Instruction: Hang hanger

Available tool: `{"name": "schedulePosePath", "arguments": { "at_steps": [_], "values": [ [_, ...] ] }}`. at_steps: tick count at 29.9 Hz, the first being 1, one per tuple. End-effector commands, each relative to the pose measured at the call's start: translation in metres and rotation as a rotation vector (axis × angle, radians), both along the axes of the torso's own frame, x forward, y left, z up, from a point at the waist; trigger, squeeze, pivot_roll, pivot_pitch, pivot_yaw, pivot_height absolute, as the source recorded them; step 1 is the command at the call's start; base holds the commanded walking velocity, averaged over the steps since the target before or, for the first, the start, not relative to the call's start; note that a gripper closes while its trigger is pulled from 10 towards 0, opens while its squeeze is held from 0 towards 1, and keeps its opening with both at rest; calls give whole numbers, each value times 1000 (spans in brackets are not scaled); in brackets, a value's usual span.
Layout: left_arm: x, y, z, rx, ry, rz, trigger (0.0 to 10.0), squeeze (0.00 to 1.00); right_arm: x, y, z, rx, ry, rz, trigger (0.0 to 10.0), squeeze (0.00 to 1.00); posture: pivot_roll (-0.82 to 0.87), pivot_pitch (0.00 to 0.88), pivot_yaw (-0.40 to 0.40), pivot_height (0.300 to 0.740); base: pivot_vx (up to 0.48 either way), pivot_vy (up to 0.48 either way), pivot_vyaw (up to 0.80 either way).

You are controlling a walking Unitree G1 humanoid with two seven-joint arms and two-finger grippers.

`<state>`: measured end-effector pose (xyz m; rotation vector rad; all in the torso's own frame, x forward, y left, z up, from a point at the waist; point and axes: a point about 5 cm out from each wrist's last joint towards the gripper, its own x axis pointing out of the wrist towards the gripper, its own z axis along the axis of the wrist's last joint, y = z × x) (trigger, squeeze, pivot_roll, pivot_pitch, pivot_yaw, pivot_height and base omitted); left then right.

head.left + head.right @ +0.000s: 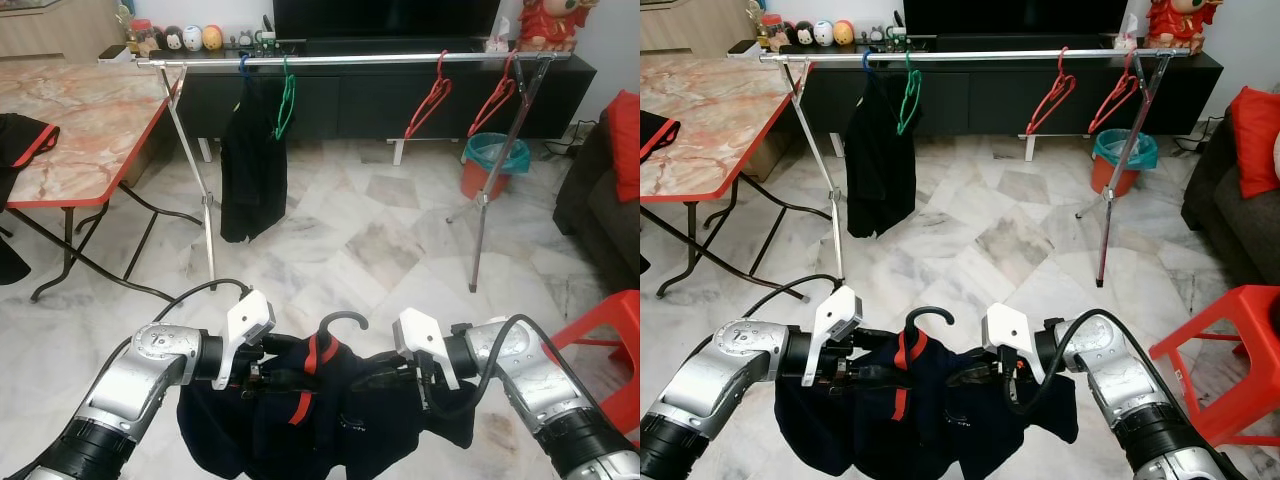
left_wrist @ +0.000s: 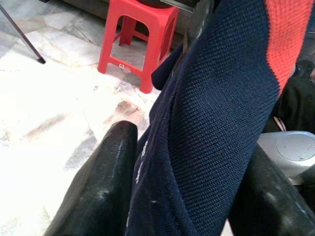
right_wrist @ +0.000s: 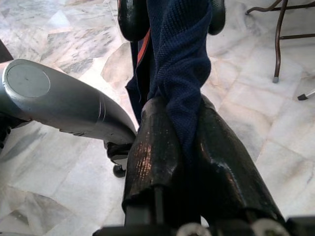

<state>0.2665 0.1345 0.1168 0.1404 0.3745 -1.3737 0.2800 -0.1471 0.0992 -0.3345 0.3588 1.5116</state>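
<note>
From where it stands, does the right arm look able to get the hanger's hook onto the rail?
Probably not yet: the rail stands well across open floor, and both grippers hold the garment low.

A marble-tiled floor [image 1: 370,240] is carrying a clothes rack [image 1: 340,60], a folding table [image 1: 80,130], a red stool [image 1: 610,330] and an orange bin [image 1: 487,165].

No legible text or labels anywhere.
</note>
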Motion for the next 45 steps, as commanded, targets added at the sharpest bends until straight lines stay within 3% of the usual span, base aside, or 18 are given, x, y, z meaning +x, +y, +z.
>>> {"name": "schedulePosePath", "arguments": {
  "at_steps": [1,45],
  "values": [
    [-2,-5,-2,9,4,-24,0,0,7,12,17,70,-64,19,10000,0,-63,29,24,740,0,0,0],
    [0,-5,-2,5,-3,-17,0,0,8,12,14,58,-68,7,10000,0,-60,9,24,740,0,0,0]
  ]
}}
